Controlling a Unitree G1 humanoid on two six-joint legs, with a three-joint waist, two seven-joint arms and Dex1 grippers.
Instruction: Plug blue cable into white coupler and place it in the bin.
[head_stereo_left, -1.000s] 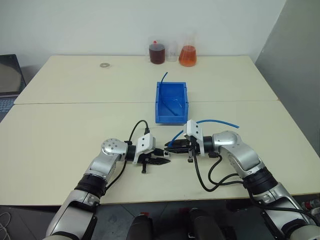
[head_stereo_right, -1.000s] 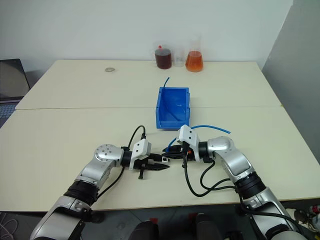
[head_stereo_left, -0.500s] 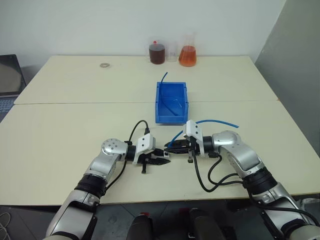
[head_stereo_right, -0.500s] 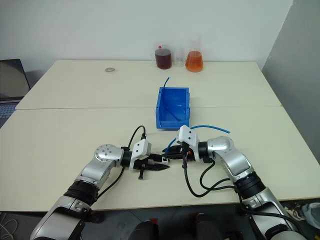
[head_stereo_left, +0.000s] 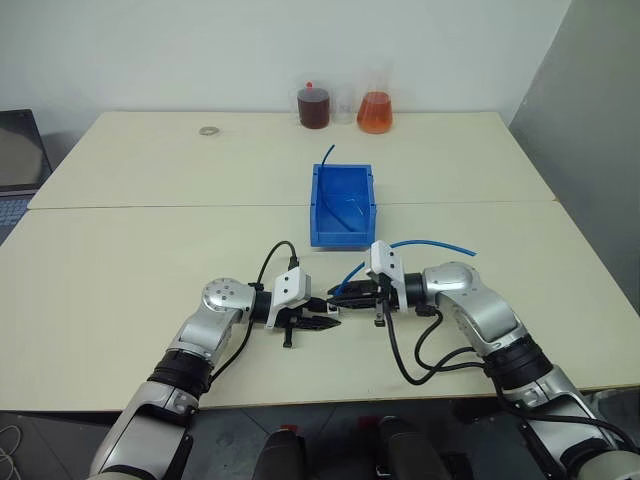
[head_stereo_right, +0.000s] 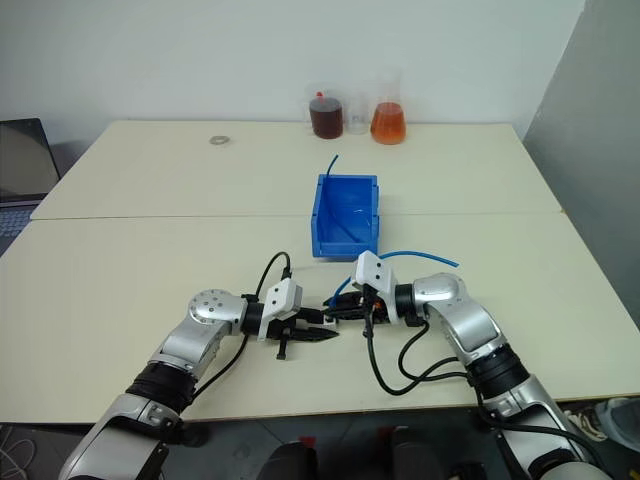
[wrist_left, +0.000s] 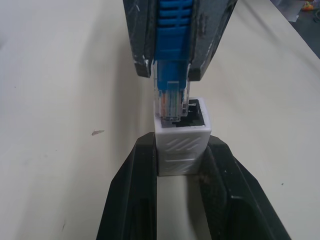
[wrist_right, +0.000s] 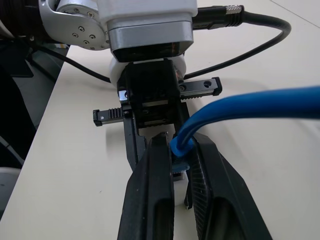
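The blue cable (head_stereo_left: 432, 242) arcs up off the worktop (head_stereo_left: 150, 250) and back down into the right gripper (head_stereo_left: 338, 294), whose jaws are clamped on the blue boot just behind the clear plug (wrist_left: 170, 102). Facing it, the left gripper (head_stereo_left: 330, 322) has its jaws pinched tight on the white coupler (wrist_left: 182, 142), dark socket pointing at the plug. From the left wrist view the plug tip sits right at the edge of the socket, touching the rim and a bit off to one side, not seated inside. All this hovers low over the worktop, just in front of the bin (head_stereo_left: 342, 205), which has another bit of blue cable poking out.
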